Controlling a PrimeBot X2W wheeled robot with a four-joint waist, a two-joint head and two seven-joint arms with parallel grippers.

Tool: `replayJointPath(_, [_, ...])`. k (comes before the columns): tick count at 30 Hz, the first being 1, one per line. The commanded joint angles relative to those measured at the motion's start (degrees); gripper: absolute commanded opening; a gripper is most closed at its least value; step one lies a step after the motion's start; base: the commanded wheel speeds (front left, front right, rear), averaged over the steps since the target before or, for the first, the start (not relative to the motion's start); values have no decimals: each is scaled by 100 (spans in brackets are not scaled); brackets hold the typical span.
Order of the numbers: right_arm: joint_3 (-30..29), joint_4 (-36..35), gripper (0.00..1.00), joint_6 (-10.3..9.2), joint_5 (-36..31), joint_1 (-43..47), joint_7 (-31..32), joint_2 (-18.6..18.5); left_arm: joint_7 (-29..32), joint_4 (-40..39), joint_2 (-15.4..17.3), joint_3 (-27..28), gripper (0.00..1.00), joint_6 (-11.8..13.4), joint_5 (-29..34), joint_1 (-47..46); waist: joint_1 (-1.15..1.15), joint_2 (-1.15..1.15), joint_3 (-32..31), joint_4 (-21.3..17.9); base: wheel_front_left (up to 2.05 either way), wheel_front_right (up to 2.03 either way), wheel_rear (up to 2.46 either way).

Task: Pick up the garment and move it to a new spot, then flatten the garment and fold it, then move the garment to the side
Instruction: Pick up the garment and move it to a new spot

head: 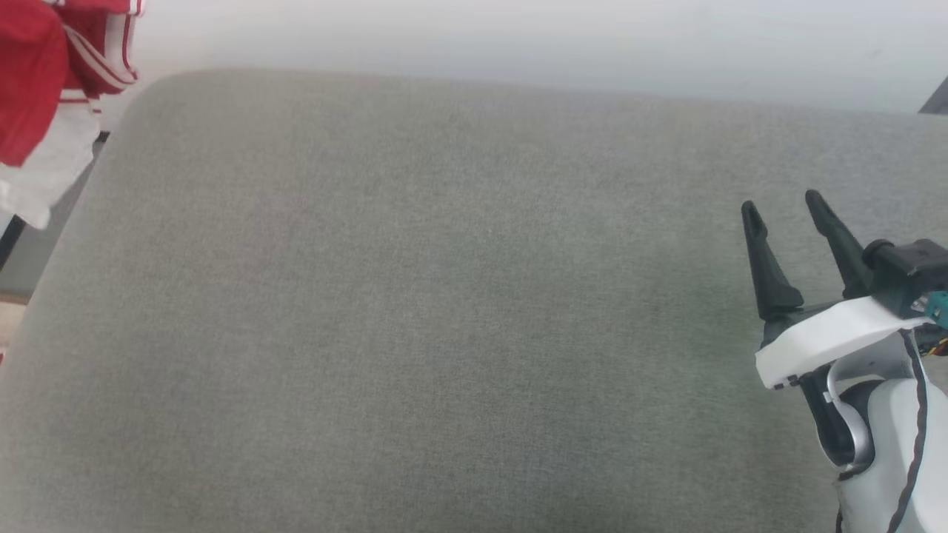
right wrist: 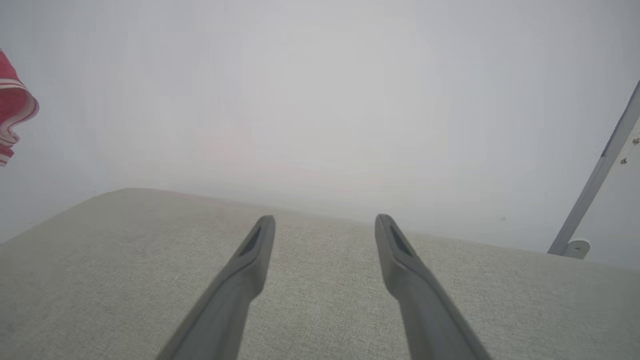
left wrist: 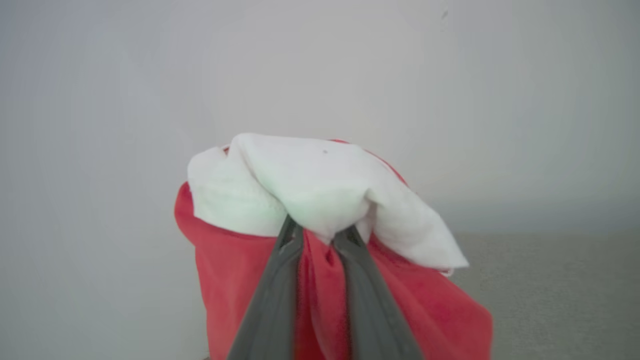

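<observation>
The left fingers [left wrist: 277, 290] are pinched nearly shut on a bunched fold of the jersey [left wrist: 325, 175], held up in the air (red cloth, white panels) by the far left corner of the padded bench [head: 444, 296]. The right fingers [head: 769, 259] stand wide apart, empty, over the bench's right side.

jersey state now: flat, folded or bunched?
Bunched. The left hand pinches a crumpled wad of the red and white jersey; head view shows it hanging beside the cushion, far-left corner, not spread on it.
</observation>
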Motion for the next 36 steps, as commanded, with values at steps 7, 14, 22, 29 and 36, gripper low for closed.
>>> replayJointPath(7, [-139, 31, 100, 0, 28, 56, -98, 62, 719, -1362, 47, -16, 0, 170, -222, 480, 0, 0, -171, -322, 0, 0, 0])
replayJointPath(14, [-308, 52, 100, 0, -27, -23, -154, 100, 1430, -2878, 45, -65, 0, 519, -343, 1068, 0, 0, -147, -844, 0, 0, 0])
replayJointPath(22, [-539, 142, 100, 1, -76, -119, -250, 130, 2050, -4201, -187, -305, 0, 803, -472, 1468, 0, 0, -10, -1554, 0, 0, 0])
replayJointPath(29, [-668, 257, 100, 1, -95, -138, -365, 226, 2342, -4701, -472, -660, 0, 817, -495, 1473, 0, 0, 86, -1999, 0, 0, 0])
replayJointPath(36, [-713, 390, 100, 1, -81, -141, -483, 305, 2620, -5028, -893, -1130, 0, 799, -538, 1450, 0, 0, 184, -2296, 0, 0, 0])
